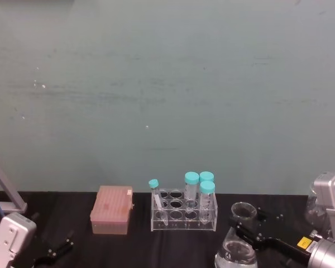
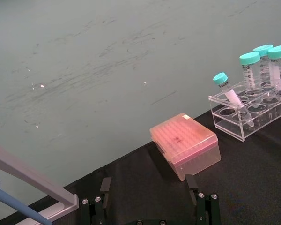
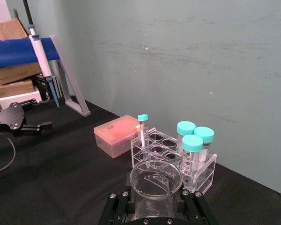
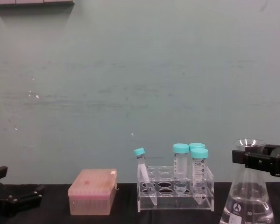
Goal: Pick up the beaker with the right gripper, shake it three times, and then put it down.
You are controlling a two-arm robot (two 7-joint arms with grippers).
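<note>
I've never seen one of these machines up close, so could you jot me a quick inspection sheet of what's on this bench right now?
Surface: black tabletop against a teal wall.
Job's things: beaker, clear glass, upright on the robot's right.
Clutter: clear tube rack holding teal-capped tubes, the small one tilted; pink tip box to its left.
Grippers: right gripper with its fingers on either side of the beaker's neck; left gripper open, low at the left, holding nothing.
Cables: thin light-grey cable on the table at far left.
Surroundings: pipette on a grey stand, cardboard boxes behind.
</note>
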